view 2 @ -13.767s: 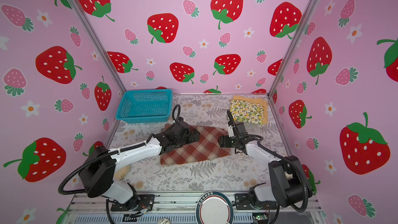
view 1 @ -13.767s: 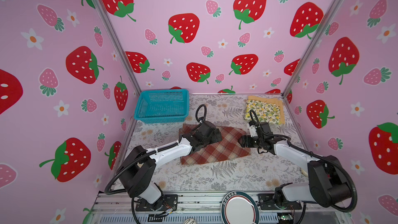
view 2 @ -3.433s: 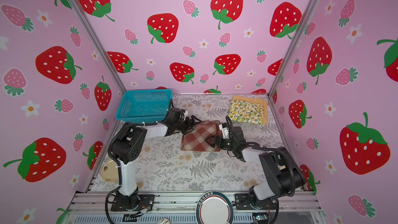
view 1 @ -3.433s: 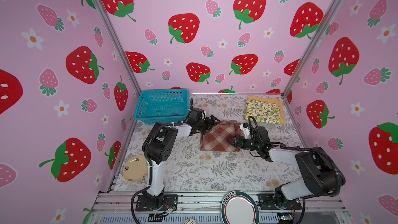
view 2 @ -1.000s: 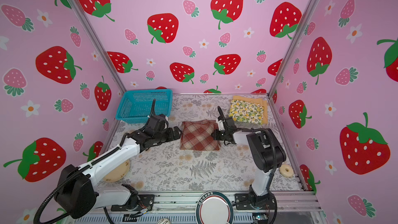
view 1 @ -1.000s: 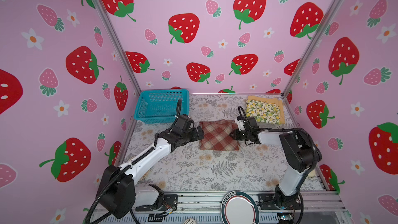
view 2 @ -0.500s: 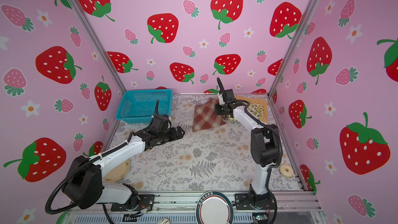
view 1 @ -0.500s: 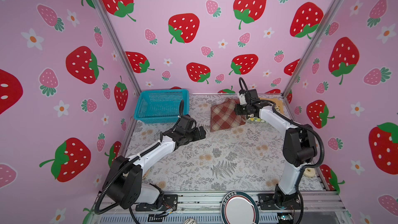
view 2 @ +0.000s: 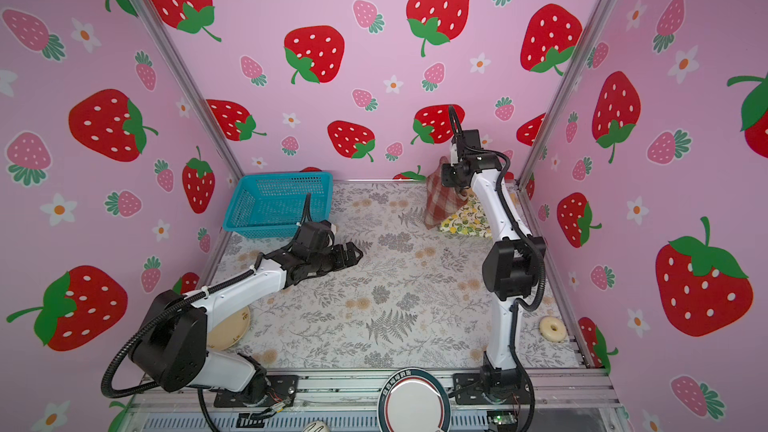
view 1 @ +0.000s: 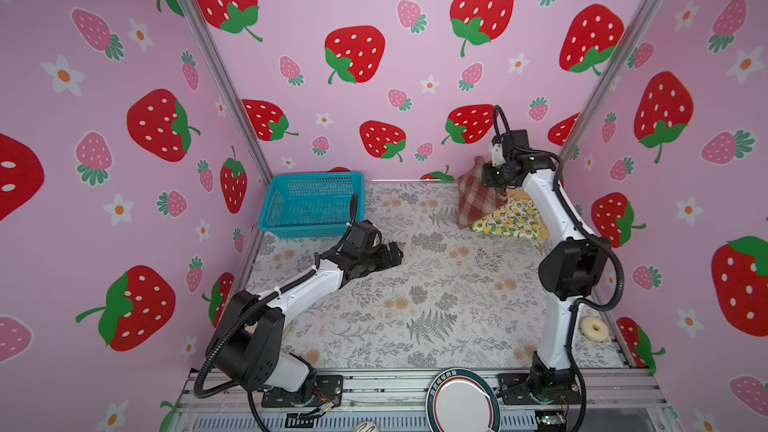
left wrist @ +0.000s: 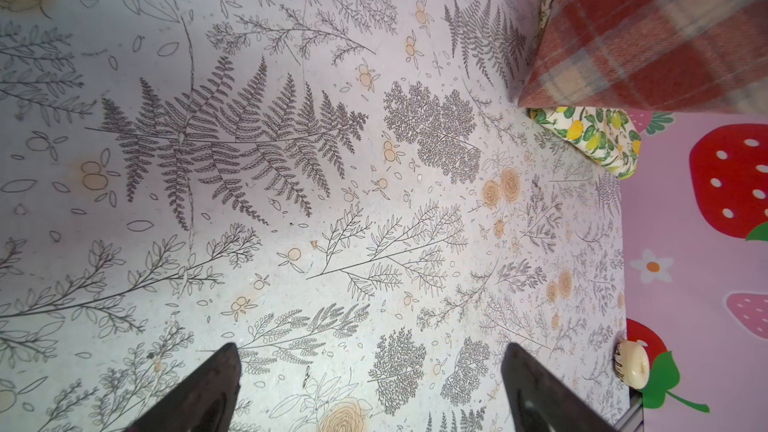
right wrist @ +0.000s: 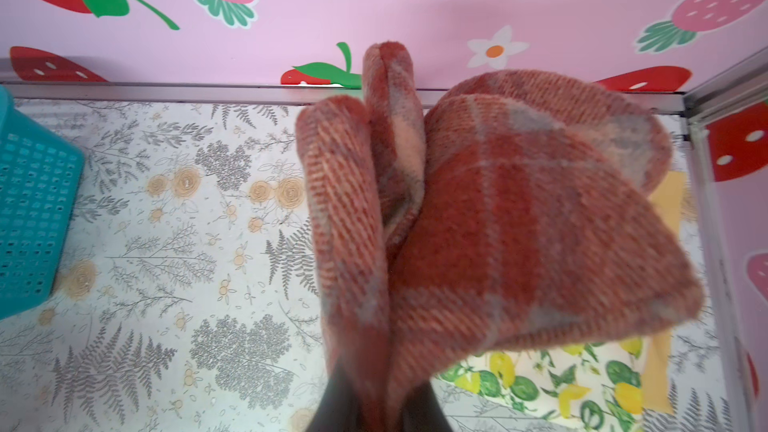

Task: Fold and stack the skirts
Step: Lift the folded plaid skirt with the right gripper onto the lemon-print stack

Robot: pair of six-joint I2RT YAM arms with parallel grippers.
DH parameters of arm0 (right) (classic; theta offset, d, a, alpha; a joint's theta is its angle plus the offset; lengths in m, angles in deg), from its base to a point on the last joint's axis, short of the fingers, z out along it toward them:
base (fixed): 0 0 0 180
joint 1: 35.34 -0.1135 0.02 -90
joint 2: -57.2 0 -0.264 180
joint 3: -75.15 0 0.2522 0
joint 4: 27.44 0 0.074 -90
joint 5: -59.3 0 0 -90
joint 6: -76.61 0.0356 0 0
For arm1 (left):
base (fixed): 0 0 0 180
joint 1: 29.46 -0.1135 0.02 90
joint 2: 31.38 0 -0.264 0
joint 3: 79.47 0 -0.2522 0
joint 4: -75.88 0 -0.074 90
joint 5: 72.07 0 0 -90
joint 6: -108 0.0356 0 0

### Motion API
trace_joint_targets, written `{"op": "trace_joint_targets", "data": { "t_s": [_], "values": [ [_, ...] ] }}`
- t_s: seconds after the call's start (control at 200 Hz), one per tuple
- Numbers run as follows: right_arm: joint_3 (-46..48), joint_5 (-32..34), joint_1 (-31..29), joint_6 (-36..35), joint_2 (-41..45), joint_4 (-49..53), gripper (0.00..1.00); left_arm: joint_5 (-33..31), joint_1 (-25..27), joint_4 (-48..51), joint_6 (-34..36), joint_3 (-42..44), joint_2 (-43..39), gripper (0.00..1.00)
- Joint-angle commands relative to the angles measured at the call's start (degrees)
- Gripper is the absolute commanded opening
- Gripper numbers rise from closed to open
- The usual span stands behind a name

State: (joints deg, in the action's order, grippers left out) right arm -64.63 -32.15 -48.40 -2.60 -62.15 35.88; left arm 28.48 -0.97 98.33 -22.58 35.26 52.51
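The plaid skirt (view 1: 476, 201) hangs folded from our right hand (view 1: 498, 187), which grips it tight at the far right corner of the table (view 1: 415, 305). Its low end is just by the lemon skirt (view 1: 511, 220), which lies on the yellow skirt (right wrist: 671, 197). Our left hand (view 1: 395, 253) is wide open, low near the basket (view 1: 307, 226)

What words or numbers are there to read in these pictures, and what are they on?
Round badge at the front: a short row of characters along its top rim, too small to read.
No writing shows on the plaid skirt, lemon skirt, teal basket or strawberry walls.
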Motion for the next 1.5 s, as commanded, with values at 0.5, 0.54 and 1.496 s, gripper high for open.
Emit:
{"op": "trace_joint_targets", "data": {
  "t_s": [0.5,0.54,1.496],
  "values": [
    [24.4,3.5,12.9,0.0,2.9,-11.2,0.03,-0.2,-0.3,-0.5,-0.3,0.3,0.2,0.99],
    [25.2,4.9,13.2,0.1,2.4,-12.3,0.03,-0.2,-0.2,-0.4,-0.2,0.3,0.2,0.98],
    [48.9,1.3,10.4,5.0,24.4,-32.7,1.00,-23.5,1.4,14.2,12.1,-1.7,-9.2,0.99]
  ]
}}
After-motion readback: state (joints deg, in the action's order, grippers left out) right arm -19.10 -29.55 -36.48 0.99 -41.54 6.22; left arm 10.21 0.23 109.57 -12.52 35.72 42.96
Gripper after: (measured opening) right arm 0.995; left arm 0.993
